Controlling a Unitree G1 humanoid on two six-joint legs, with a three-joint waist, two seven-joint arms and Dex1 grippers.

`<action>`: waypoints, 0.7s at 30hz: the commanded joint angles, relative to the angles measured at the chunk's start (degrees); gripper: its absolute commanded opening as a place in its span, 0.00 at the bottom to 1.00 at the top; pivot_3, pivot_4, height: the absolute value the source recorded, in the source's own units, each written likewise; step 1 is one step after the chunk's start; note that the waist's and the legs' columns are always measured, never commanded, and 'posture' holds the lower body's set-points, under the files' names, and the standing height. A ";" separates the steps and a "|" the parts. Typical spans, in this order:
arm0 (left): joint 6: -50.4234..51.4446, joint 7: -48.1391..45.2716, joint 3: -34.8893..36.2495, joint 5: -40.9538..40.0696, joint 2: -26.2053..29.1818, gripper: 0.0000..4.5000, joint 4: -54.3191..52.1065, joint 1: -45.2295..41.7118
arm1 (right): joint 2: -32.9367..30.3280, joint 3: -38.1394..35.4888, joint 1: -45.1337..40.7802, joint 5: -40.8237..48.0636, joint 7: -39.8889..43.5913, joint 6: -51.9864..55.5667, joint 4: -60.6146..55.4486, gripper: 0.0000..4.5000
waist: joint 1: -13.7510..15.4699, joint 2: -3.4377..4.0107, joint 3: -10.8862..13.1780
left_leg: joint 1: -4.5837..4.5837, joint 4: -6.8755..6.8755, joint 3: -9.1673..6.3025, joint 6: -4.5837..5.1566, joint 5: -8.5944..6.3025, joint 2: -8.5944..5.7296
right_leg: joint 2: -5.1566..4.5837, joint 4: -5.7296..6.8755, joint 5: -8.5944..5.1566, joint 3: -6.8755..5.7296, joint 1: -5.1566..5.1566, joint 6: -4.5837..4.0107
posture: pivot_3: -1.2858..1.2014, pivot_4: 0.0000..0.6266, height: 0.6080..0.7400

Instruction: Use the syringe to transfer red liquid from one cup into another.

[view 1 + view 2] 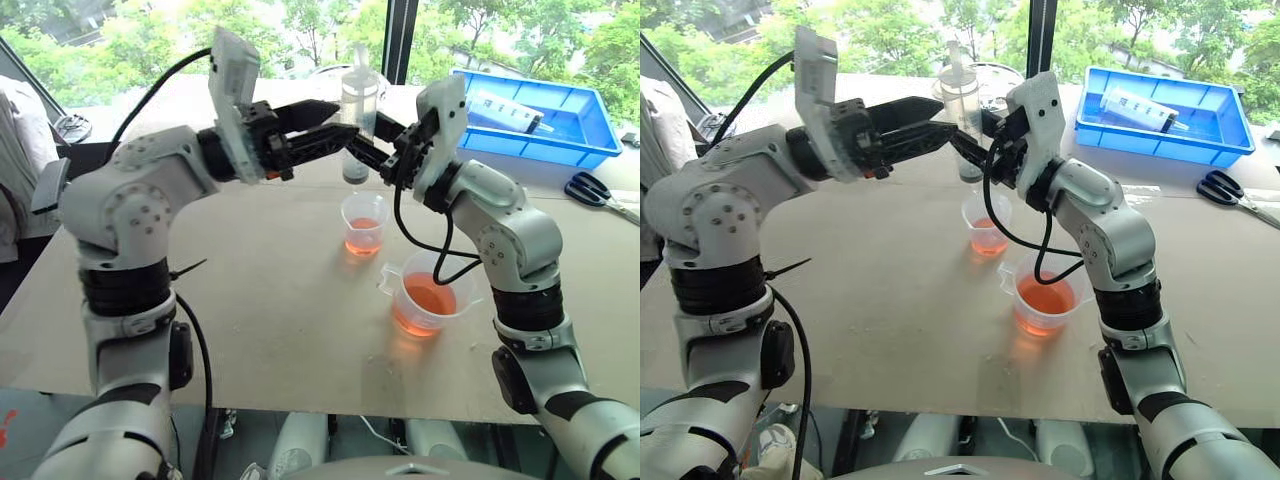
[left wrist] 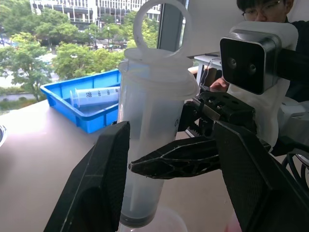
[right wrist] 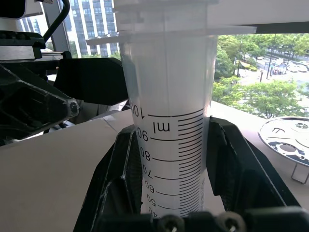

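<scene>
Held upright above the table (image 1: 250, 300): the syringe (image 1: 359, 110), clamped at mid-barrel between the black fingers of the right gripper (image 1: 372, 152), nozzle down over the small clear cup (image 1: 364, 222), plunger ring at the top. Gripped that way, apparently, to keep the barrel steady while the plunger is worked from above. Barrel looking empty, plunger seemingly pushed right in, though hard to be sure through the cloudy plastic.

Alongside, reaching in level from the other side: the left gripper (image 1: 335, 132), jaws parted and holding nothing, fingers set either side of the barrel just beneath the flange in the left wrist view, close to it but apparently not gripping. Probably placed there to take the plunger or brace the flange.

Below, on the brown board: a shallow layer of red liquid (image 1: 363, 241) in the small cup, a deeper pool in the handled measuring cup (image 1: 427, 296) just beside it, nearer the robot. Transfer evidently under way, with more still to draw from the larger cup.

Well behind, at the table's right: a blue tray (image 1: 560, 125) with a second, packaged syringe (image 1: 505, 113), and scissors (image 1: 592, 188) beside it.
</scene>
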 commanded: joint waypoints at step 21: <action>-10.02 3.26 0.53 3.80 -4.30 0.35 5.38 -4.04 | -3.43 -0.33 -1.46 2.16 3.37 1.57 -4.56 0.74 | -0.03 0.00 0.00 | -0.01 -0.02 0.05 0.08 -0.05 0.02 | 0.00 -0.05 0.00 0.04 -0.02 0.00 | 0.52 0.24 1.00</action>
